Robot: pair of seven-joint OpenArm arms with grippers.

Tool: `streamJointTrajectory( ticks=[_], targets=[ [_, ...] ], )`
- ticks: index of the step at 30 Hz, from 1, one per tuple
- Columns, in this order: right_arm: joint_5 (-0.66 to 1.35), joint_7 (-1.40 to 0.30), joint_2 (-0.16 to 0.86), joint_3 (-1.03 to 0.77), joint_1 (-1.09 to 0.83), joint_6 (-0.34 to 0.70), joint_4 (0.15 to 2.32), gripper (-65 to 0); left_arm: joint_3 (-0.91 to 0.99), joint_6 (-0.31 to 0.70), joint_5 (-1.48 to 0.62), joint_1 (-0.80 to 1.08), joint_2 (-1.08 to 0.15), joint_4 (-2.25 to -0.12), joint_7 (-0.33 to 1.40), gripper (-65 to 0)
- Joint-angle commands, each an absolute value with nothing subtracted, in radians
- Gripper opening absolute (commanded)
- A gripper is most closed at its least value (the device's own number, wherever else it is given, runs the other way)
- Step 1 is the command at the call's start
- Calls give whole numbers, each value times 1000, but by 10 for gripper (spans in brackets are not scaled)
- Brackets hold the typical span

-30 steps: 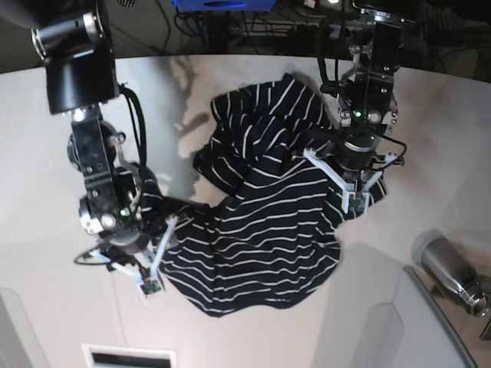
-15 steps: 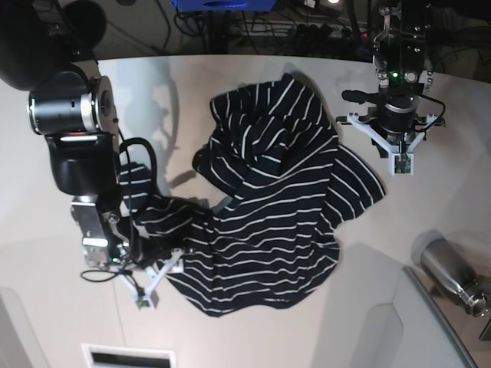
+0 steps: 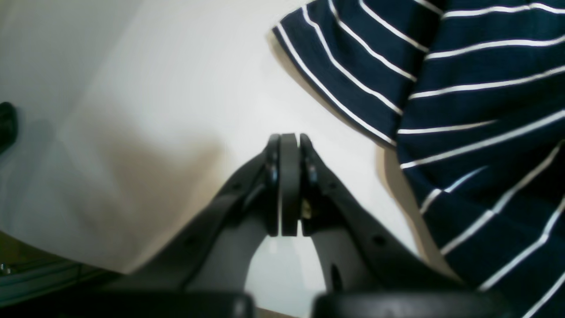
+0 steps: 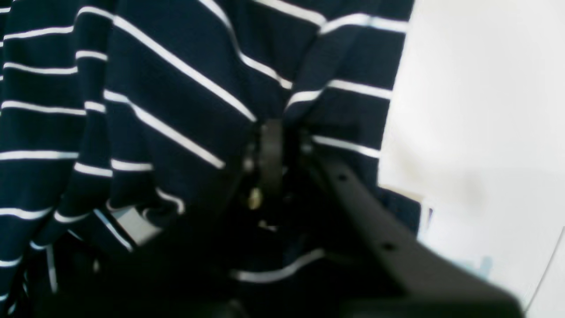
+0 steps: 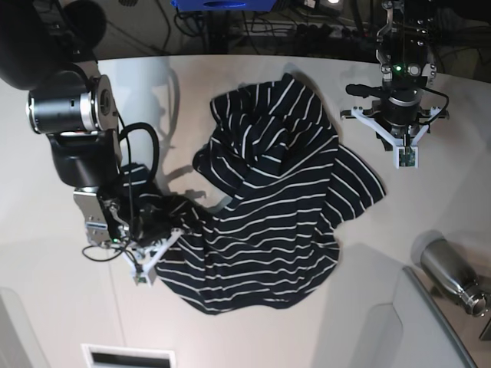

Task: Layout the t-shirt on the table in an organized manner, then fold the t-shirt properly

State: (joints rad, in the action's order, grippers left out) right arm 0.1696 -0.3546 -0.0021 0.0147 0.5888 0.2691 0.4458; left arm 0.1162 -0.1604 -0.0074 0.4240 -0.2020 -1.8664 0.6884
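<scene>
The dark navy t-shirt (image 5: 268,215) with thin white stripes lies crumpled across the middle of the white table (image 5: 437,207). My right gripper (image 5: 153,245) is at its near left edge. In the right wrist view this gripper (image 4: 276,128) is shut on a bunched fold of the t-shirt (image 4: 154,88). My left gripper (image 5: 397,126) hangs over bare table at the far right, clear of the cloth. The left wrist view shows it (image 3: 289,141) shut with nothing between its fingers, and a sleeve of the t-shirt (image 3: 485,110) lies to its right.
A metal bottle (image 5: 453,276) lies at the near right beside a grey tray-like panel (image 5: 430,330). A white slot (image 5: 126,356) sits at the near edge. Cables and a blue box (image 5: 219,4) lie beyond the table's curved far edge.
My right gripper went from open to shut on the shirt's near left edge, which is now gathered toward it. My left arm moved away from the shirt's right side to the far right.
</scene>
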Motion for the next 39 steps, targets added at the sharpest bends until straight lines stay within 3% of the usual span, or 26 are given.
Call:
streamJointTrajectory(
  ticks=[1,7,10,14,21,26,35,39],
  targets=[
    [177,-338,21,10,624,269,466,-642,119,-168,1,423,-209,-1888,667,-650],
    [179,-343,101,8,549,139,584,-642,117,-168,1,423,-209,-1886,667,-650],
    [179,-418,134,-1,463,136,777,-642,117,-168,1,417,-208,-1886,667,-650],
    [174,-519,134,-170,335,93,1044,-642,114,-168,1,414,-208,-1886,667,-650],
    [173,-579,162,-203,200,42,1248,-642,-114,-168,4,390,-213,-1882,667,-650],
    [173,-581,165,-203,182,42,1293,-642,-317,-170,7,375,-160,-1888,667,-650],
    [173,-581,203,-194,183,47,1287,-642,-331,-170,1,487,-116,-1969,665,-648],
    [173,-581,214,-194,185,48,1287,-642,-328,-170,1,515,-119,-1948,665,-402]
  ],
)
